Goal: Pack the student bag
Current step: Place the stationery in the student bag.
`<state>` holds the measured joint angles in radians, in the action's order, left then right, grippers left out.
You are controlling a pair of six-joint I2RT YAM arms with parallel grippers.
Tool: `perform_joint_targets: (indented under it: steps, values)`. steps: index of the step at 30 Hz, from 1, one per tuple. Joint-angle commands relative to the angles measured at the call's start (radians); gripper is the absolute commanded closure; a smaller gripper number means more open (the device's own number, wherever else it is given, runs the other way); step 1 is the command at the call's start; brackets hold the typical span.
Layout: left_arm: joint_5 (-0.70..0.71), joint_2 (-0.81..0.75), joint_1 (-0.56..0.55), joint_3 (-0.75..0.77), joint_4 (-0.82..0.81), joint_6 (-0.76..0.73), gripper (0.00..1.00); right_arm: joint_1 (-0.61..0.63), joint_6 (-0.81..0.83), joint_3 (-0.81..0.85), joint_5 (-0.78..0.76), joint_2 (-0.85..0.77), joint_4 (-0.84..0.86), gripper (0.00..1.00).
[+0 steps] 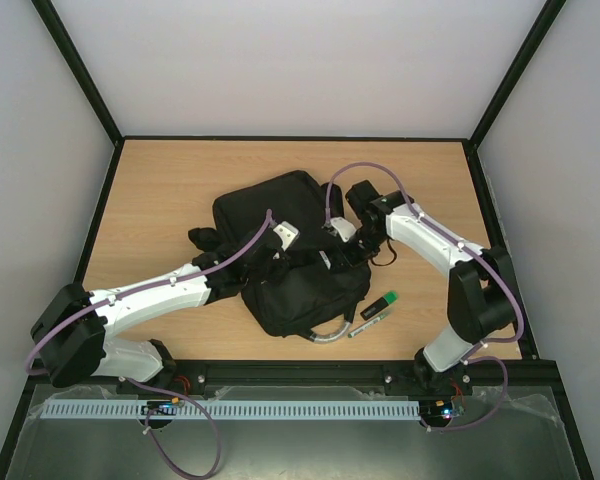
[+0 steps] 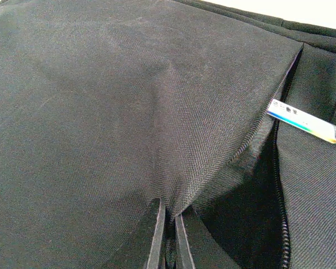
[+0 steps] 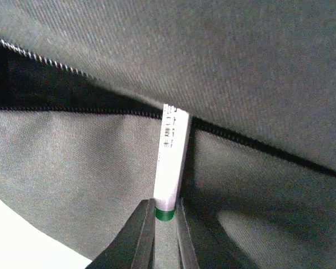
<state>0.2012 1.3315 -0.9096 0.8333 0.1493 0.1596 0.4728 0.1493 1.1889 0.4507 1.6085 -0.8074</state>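
Note:
The student bag [image 1: 270, 205] is a large black backpack lying in the middle of the table, with its grey loop handle [image 1: 326, 336] at the near side. My left gripper [image 2: 169, 216] is shut on a pinched fold of the bag's fabric [image 2: 173, 168] beside the open zip [image 2: 277, 185]. My right gripper [image 3: 165, 218] is shut on a white marker with a green band [image 3: 172, 157]. The marker's tip is at the zip opening [image 3: 45, 89]. The marker also shows in the left wrist view [image 2: 302, 121], poking over the zip edge.
A black stick with a green cap [image 1: 381, 303] and a slim grey pen [image 1: 368, 322] lie on the wooden table [image 1: 160, 190] right of the bag's near corner. Black straps [image 1: 205, 240] trail off the bag's left side. White walls frame the table.

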Motion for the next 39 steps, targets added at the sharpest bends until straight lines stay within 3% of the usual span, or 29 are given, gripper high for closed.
perform_joint_targets:
  steps: [1,3,8,18,24,30,34,39]
  values:
    - [-0.016,-0.024,-0.012,0.031,-0.022,-0.005,0.98,0.003,-0.009,0.044,0.036,0.039,-0.042,0.87]
    - [-0.015,-0.026,-0.012,0.031,-0.022,-0.005,0.98,0.003,-0.010,0.051,0.044,0.049,-0.045,0.81]
    - [-0.012,-0.029,-0.011,0.029,-0.022,-0.005,0.98,0.003,-0.014,0.055,0.040,0.056,-0.043,0.81]
    - [-0.013,-0.028,-0.012,0.029,-0.022,-0.005,0.98,0.003,-0.053,0.159,0.098,0.116,-0.051,0.97]
    - [-0.013,-0.025,-0.012,0.027,-0.023,-0.003,0.98,0.003,-0.113,0.182,0.198,0.144,-0.004,0.96]
    - [-0.003,-0.017,-0.011,0.025,-0.021,0.001,0.98,0.003,-0.137,0.156,0.269,0.141,0.047,0.74]
    - [-0.001,-0.018,-0.012,0.015,-0.016,0.008,0.98,0.003,-0.113,0.131,0.235,0.081,0.040,0.61]
    - [-0.006,-0.029,-0.014,0.016,0.023,0.005,0.98,0.003,0.002,0.105,0.156,-0.019,-0.004,0.59]
